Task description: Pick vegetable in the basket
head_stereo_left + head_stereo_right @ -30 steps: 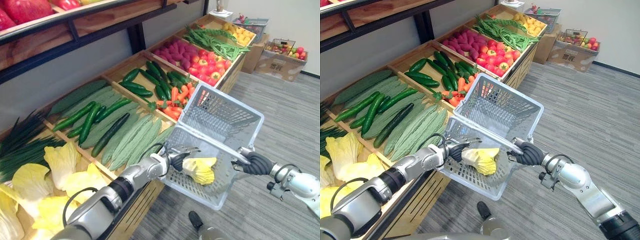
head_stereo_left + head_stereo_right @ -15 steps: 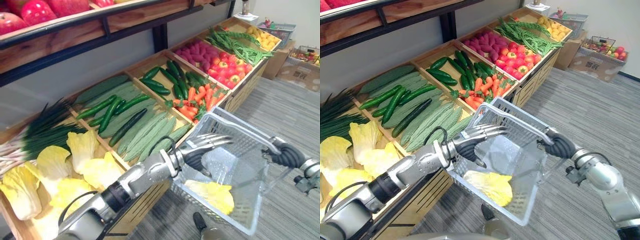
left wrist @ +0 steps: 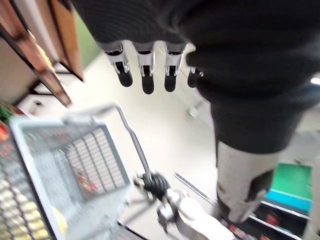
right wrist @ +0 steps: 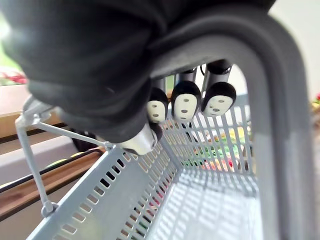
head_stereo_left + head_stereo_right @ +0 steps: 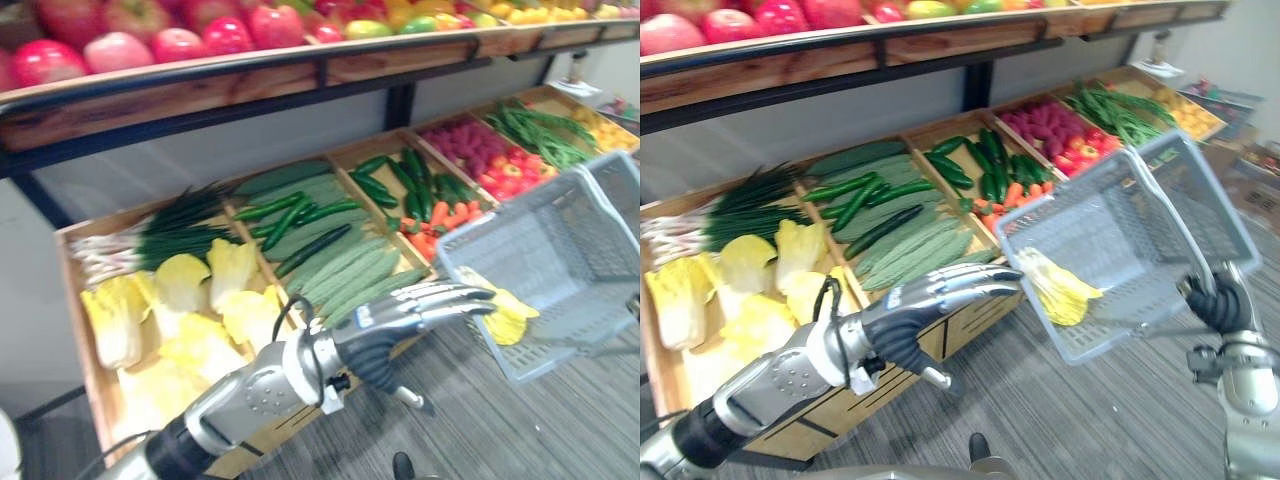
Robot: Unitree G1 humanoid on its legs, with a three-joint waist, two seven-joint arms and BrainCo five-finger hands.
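Note:
A pale yellow cabbage (image 5: pixel 1060 292) lies at the low end of the grey basket (image 5: pixel 1120 220), which hangs tilted over the floor beside the vegetable stand. My right hand (image 5: pixel 1218 300) is shut on the basket's handle (image 4: pixel 280 125), and its fingers (image 4: pixel 185 102) curl round the bar in the right wrist view. My left hand (image 5: pixel 910 320) is open with straight fingers, holds nothing, and reaches toward the basket's near corner just outside it. The left wrist view shows its straight fingers (image 3: pixel 146 65) above the basket (image 3: pixel 90 155) and the right hand (image 3: pixel 156 184) on the handle.
The wooden stand holds more yellow cabbages (image 5: pixel 750 290), scallions (image 5: pixel 750 205), cucumbers (image 5: pixel 860 195), bitter gourds (image 5: pixel 910 250) and carrots (image 5: pixel 1015 195) in compartments. An upper shelf (image 5: pixel 840 50) with apples runs above. Grey floor lies below the basket.
The camera has shifted left. My left hand let go of the cabbage and came out of the basket. The cabbage now lies inside, and the basket has tilted and moved right.

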